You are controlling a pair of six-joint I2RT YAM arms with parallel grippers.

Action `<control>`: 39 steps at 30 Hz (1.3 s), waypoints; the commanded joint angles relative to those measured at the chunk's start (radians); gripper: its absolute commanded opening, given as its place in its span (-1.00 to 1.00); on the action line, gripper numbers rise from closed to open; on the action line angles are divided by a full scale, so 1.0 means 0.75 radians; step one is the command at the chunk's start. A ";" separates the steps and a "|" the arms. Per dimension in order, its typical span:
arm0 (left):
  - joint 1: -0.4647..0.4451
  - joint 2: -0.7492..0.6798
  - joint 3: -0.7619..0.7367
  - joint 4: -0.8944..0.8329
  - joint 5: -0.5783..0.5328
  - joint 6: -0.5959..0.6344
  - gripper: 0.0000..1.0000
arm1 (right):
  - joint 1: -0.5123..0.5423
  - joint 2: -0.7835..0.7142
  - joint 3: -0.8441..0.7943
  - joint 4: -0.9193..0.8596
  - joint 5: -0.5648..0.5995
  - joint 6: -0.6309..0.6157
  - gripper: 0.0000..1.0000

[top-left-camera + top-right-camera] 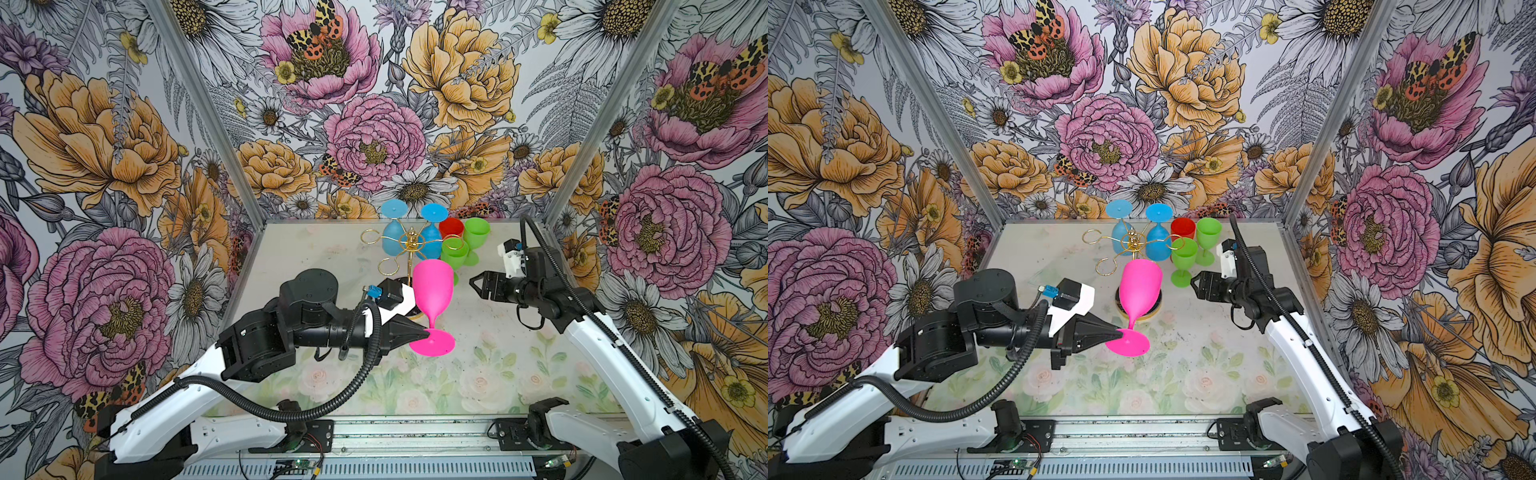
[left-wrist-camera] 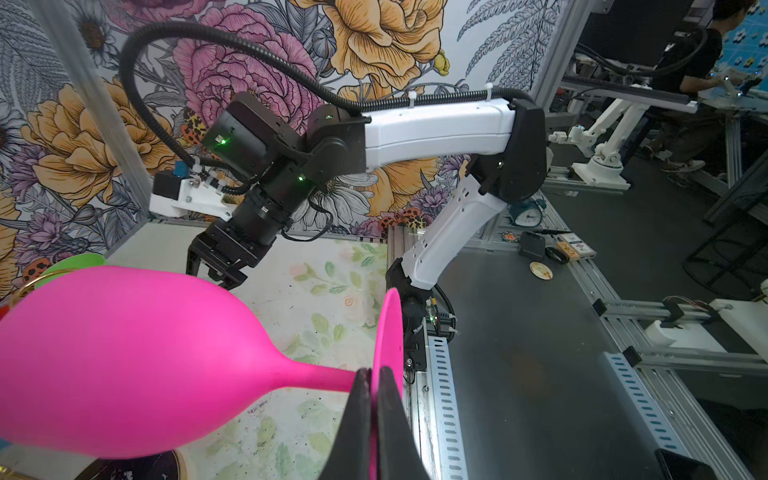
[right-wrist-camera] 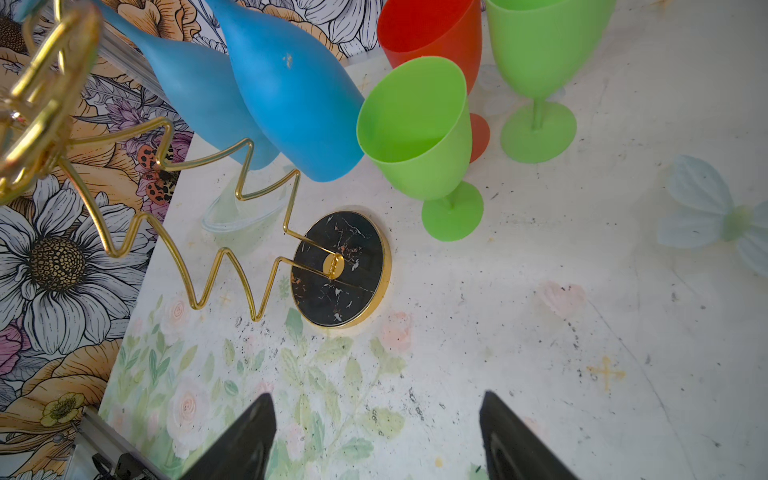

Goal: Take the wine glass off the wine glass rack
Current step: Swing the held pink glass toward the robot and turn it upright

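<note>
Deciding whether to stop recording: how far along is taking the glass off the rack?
Done: the pink glass is clear of the loops of the rack. In hand: the left gripper is shut on its foot, bowl toward the back. Left: probably setting it down and letting go. Two blue glasses hang on the rack; the right gripper is open and empty.

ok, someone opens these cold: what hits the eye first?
The hot-pink wine glass, mid-table, pinched by its foot in the shut left pincer. Behind it, the gold wine glass rack has two blue wine glasses hanging upside down, with green wine glasses and a red wine glass standing to its right. Loud floral wallpaper covers every wall.
</note>
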 commanded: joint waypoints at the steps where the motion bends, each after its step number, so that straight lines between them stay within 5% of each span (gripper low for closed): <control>1: -0.073 -0.013 -0.107 0.173 -0.106 0.123 -1.00 | -0.003 -0.022 -0.006 -0.022 -0.046 0.003 0.55; 11: -0.316 0.004 -0.391 0.348 -0.386 0.414 -1.00 | -0.003 -0.030 0.051 -0.143 -0.030 -0.007 0.53; 22: -0.366 -0.040 -0.680 0.549 -0.601 0.708 -1.00 | 0.051 0.005 0.299 -0.377 0.100 -0.039 0.46; 39: -0.395 -0.001 -0.909 0.605 -0.862 1.162 -1.00 | 0.110 0.117 0.388 -0.436 -0.304 -0.078 0.33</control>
